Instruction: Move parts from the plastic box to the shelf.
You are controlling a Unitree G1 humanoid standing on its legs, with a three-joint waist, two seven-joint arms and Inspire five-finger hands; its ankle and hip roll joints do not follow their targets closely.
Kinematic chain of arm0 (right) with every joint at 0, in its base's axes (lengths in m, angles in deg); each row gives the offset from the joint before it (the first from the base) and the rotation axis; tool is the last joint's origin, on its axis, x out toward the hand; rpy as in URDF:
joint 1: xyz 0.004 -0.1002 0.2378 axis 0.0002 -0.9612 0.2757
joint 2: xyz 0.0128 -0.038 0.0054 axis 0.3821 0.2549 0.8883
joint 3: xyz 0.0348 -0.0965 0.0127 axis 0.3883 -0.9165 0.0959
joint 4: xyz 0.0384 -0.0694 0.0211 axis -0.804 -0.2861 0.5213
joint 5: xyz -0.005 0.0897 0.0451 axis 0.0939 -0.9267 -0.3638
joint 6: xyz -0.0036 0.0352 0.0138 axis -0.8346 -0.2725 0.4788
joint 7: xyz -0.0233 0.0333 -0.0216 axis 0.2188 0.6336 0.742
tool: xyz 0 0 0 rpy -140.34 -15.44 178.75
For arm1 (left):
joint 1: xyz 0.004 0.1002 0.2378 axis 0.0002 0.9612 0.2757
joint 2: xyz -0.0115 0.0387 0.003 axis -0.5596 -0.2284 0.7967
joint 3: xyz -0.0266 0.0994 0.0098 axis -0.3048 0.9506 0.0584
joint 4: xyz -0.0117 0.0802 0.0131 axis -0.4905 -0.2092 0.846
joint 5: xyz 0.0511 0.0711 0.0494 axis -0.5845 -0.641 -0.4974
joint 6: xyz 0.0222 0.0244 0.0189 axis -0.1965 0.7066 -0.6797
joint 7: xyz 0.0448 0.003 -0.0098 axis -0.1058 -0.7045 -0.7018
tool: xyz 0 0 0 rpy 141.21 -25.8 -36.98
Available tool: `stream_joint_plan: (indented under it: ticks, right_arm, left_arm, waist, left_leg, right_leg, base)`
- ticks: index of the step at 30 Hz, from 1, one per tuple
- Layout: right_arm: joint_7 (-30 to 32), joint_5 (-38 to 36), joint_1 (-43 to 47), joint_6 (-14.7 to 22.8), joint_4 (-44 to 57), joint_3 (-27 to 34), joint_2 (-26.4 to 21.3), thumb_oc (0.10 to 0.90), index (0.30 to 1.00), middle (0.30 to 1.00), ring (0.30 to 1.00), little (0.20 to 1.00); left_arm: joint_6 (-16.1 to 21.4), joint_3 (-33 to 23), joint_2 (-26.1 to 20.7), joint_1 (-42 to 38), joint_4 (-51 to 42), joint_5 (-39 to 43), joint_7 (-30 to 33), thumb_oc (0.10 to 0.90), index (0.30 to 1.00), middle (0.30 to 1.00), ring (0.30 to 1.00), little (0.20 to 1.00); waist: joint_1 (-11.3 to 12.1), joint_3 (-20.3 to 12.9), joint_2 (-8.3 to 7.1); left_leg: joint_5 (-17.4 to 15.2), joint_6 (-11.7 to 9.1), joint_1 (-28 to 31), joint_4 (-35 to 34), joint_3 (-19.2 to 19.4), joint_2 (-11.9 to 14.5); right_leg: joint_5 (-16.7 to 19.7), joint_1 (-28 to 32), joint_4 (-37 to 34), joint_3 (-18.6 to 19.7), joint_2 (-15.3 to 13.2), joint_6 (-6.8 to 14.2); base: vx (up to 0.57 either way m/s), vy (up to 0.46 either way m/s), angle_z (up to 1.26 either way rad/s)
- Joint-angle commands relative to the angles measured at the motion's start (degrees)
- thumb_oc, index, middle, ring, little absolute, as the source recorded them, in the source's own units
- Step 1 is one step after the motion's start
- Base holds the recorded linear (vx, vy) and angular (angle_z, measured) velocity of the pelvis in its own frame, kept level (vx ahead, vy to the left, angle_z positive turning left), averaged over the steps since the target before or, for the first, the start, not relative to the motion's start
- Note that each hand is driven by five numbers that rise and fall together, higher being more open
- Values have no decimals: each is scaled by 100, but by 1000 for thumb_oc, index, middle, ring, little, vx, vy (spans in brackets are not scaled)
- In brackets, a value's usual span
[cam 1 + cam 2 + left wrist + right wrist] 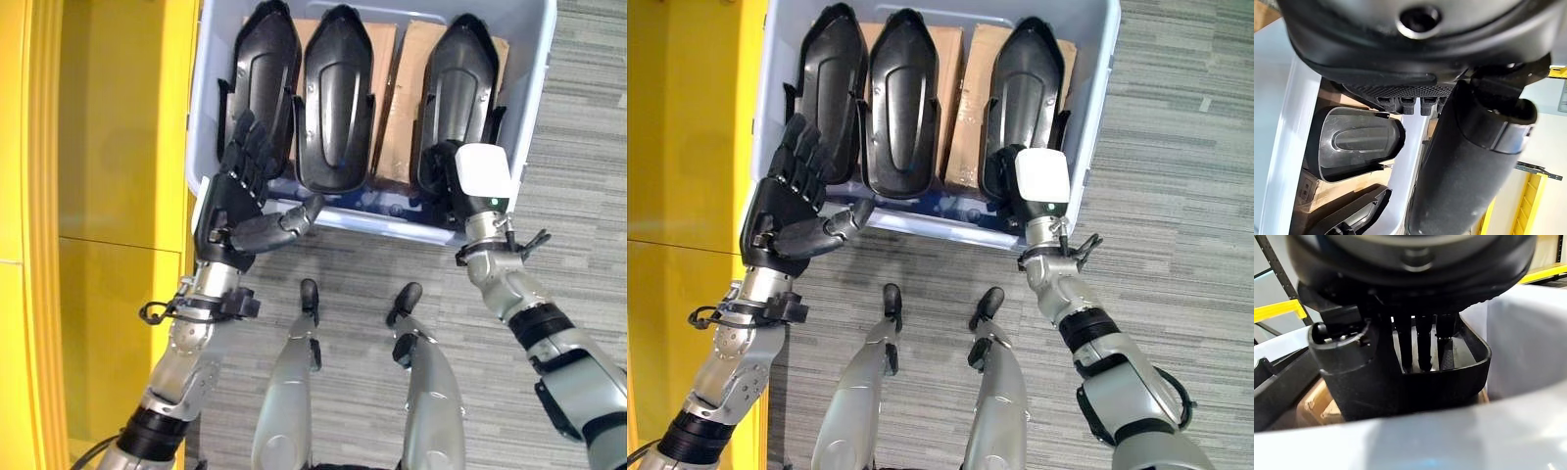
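Observation:
A pale plastic box [534,88] raised above the floor holds three black moulded parts standing side by side: left part [260,69], middle part [333,98], right part [460,78]. My left hand [230,201] is open at the box's near left corner. Its straight fingers lie over the left part's near end, and its thumb [1469,161] stretches along the near rim. My right hand [480,176] reaches into the box at the right part's near end. There its fingers [1422,342] sit inside the part's hollow [1449,387] with the thumb outside its wall, pinching it.
A yellow shelf structure [108,196] runs down the left side, close to my left arm. Cardboard sheets [397,98] lie under the parts in the box. Grey carpet [578,196] spreads to the right of the box and in front of it.

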Motion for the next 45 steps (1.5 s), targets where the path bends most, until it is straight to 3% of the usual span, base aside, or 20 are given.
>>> stream_joint_plan:
  ticks: [1,12,29,35,45]
  right_arm:
    - [-478,-361,-592,93,-66,-191,108,400,300,300,300,300]
    - [-281,-285,-733,109,658,309,-235,400,300,300,300,300]
    - [-679,294,-1108,436,2464,762,-863,400,300,300,300,300]
    - [-856,663,-1304,575,3233,1007,-1029,400,300,300,300,300]
    - [-957,888,-1447,673,3775,1216,-1123,400,300,300,300,300]
  left_arm:
    - [699,-208,-21,-63,-693,-248,48,900,1000,1000,1000,1000]
    - [644,-298,-142,-82,-525,-143,-77,900,1000,1000,1000,1000]
    - [427,-744,-276,593,-225,-281,-426,900,1000,1000,1000,1000]
    - [287,-928,-224,1038,-152,-441,-553,900,1000,1000,1000,1000]
    - [165,-1058,-61,1429,-110,-507,-643,900,1000,1000,1000,1000]
  waist:
    - [-6,-108,0]
    - [82,-113,-142]
    - [110,-1346,-522]
    - [63,-1841,-557]
    - [32,-2280,-502]
  left_leg:
    - [-145,-221,189,-7,-15,427]
    - [-65,-231,1183,-325,-103,473]
    - [54,-299,2252,-954,-13,631]
    - [104,-317,2649,-1263,141,670]
    - [73,-308,3046,-1364,235,746]
  right_leg:
    - [37,1107,-496,342,-758,1156]
    - [108,2185,-840,182,-680,1185]
    - [113,3274,-1500,10,-354,1228]
    - [161,3565,-1717,-5,-309,1272]
    - [-8,3852,-1664,60,-234,1229]
  base:
    - [0,0,0]
    - [8,-2,1]
    - [67,-3,-2]
    - [63,3,-6]
    - [43,-7,-5]
